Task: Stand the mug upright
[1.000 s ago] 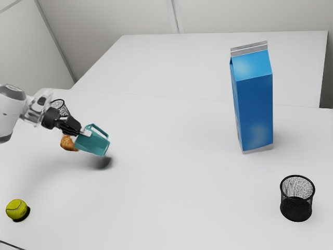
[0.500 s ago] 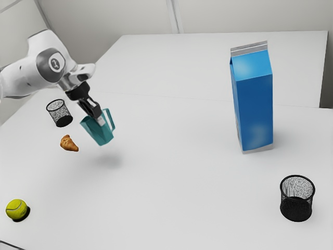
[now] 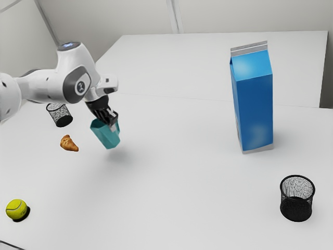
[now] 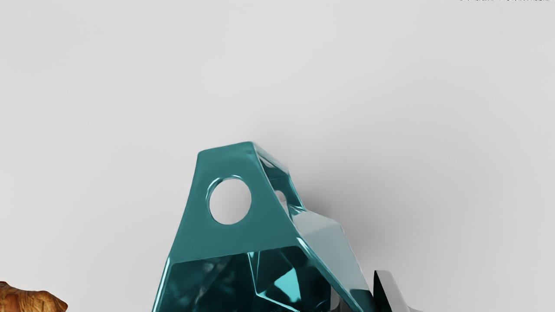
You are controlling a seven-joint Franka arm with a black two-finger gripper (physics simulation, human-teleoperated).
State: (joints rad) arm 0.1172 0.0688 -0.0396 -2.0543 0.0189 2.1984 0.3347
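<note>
The teal mug [image 3: 106, 137] hangs tilted just above the desk [image 3: 182, 203], its mouth facing up and toward the exterior view's left, its base low and its soft shadow beneath; it is not upright yet. The black tool [image 3: 113, 127] is clenched on its wall near the rim, apparently one finger inside and one outside. The faceted body looks stiff, hard and probably light, but glossy enough to slip or pivot if the base knocks the desk off-centre. The wall is a sensible place to hold; the pierced handle [image 4: 234, 238] sticks out to one side and could catch the desk or make the mug swing. What it needs, I judge, is levelling until the base is flat, then a gentle lowering before release. The croissant [image 3: 69, 143] is the nearest neighbour, toward the exterior view's left, with a mesh cup [image 3: 61, 117] behind it beneath the arm and a tennis ball [image 3: 16, 209] nearer the camera. Toward the exterior view's right there is generous open desk before the tall blue carton [image 3: 253, 104] and the second mesh cup [image 3: 297, 200], so any spare turning is best made that way.
</note>
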